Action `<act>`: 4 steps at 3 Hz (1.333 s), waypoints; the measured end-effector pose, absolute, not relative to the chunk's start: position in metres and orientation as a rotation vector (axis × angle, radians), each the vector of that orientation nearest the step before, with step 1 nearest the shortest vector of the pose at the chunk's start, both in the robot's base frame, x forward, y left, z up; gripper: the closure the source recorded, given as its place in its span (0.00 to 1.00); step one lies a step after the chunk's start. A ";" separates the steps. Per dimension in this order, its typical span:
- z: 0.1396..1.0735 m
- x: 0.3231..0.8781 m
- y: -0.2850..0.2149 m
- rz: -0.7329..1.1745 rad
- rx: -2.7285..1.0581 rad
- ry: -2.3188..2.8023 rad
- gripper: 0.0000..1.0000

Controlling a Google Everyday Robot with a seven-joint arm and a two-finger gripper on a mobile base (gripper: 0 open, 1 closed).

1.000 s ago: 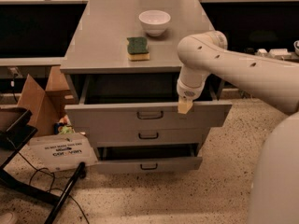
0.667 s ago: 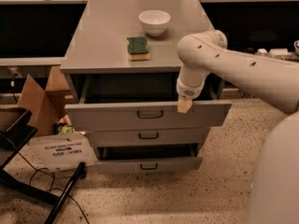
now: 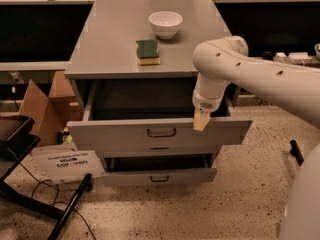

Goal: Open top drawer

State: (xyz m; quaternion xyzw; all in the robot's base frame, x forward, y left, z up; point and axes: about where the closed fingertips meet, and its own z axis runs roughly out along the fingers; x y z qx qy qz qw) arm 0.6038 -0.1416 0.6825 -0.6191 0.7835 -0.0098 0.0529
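Note:
The top drawer [image 3: 115, 134] is a wide grey metal drawer with a small dark bail handle [image 3: 161, 132] at its centre. It stands pulled far out from the cabinet, and its deep grey box is open to view. My gripper [image 3: 201, 120] hangs from the white arm at the right part of the drawer's front edge, right of the handle. Its tan fingertips [image 3: 201, 121] point down over the top rim of the front panel.
A white bowl [image 3: 165, 23] and a green-and-yellow sponge [image 3: 148, 51] lie on the cabinet top [image 3: 105, 44]. The bottom drawer [image 3: 160, 175] is partly pulled out. A cardboard box [image 3: 42, 106], a white sign [image 3: 67, 165] and a black stand [image 3: 20, 149] are on the floor at left.

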 end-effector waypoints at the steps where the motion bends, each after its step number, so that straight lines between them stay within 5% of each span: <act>1: 0.684 0.581 -0.148 -0.012 -1.849 2.444 1.00; 4: 0.688 0.536 -0.151 0.042 -1.786 2.550 1.00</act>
